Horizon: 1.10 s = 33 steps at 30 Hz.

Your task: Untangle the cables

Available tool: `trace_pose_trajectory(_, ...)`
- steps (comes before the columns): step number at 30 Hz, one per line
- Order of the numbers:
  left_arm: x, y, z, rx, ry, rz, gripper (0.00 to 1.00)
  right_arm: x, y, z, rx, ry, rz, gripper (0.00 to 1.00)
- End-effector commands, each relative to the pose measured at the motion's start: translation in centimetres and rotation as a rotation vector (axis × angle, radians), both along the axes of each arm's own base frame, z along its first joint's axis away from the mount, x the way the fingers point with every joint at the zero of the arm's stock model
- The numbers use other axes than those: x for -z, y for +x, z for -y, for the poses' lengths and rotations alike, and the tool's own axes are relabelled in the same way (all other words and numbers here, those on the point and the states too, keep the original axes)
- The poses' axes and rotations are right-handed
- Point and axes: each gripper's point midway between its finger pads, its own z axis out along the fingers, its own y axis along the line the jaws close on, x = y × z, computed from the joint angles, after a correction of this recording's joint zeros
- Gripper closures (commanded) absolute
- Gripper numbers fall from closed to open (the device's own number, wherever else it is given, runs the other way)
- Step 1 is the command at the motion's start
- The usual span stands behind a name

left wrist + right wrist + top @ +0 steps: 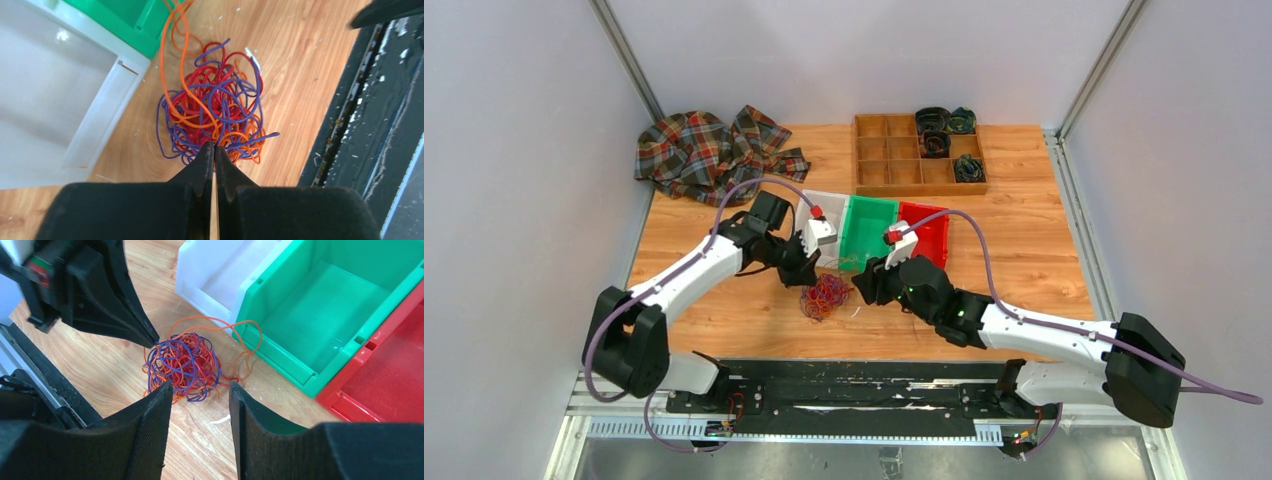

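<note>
The left gripper (214, 150) is pinched together at the edge of the cables (215, 110), likely to tug a strand. The right gripper (200, 386) hovers close by, jaws apart, probably to brace.

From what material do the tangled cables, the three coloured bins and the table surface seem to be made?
cables: probably thin plastic-coated wire, smooth with a slight sheen; they keep springy loops.
white bin, green bin, red bin: moulded plastic, fairly glossy; even colour, rounded rims, soft light reflections.
table: wood or wood-look board; grain lines show, with pale scuffs.
</note>
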Motion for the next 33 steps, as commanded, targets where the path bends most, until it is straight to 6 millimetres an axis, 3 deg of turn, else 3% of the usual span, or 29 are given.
trace_pose_trajectory(1, -5.2, -1.5, 0.6, 0.009, -0.084, 0.031, 0.99, -1.4, 0.3, -1.1, -0.025, 0.06, 0.019, 0.52)
trace_pose_trajectory(6, -8.9, -2.8, 0.1, -0.055, -0.107, 0.013, 0.99, -2.6, -0.3, -2.2, -0.081, 0.075, 0.05, 0.33)
trace_pose_trajectory(9, -10.7, -3.0, 0.0, -0.115, -0.123, 0.002, 0.99, -3.9, -1.0, -3.0, -0.117, 0.091, 0.095, 0.28)
trace_pose_trajectory(16, -14.4, -2.5, 0.0, -0.229, -0.175, 0.019, 0.99, -6.8, -2.9, -4.9, -0.195, 0.138, 0.154, 0.23)
trace_pose_trajectory(21, -16.2, -2.8, 0.3, -0.238, -0.222, 0.019, 0.99, -7.6, -2.4, -6.0, -0.176, 0.164, 0.171, 0.23)
trace_pose_trajectory(29, -17.4, -3.7, 0.8, -0.228, -0.269, -0.01, 0.99, -7.9, -0.8, -8.6, -0.146, 0.198, 0.179, 0.3)
trace_pose_trajectory(33, -18.2, -4.1, 0.9, -0.214, -0.287, -0.004, 0.99, -7.5, -0.3, -9.0, -0.125, 0.189, 0.172, 0.55)
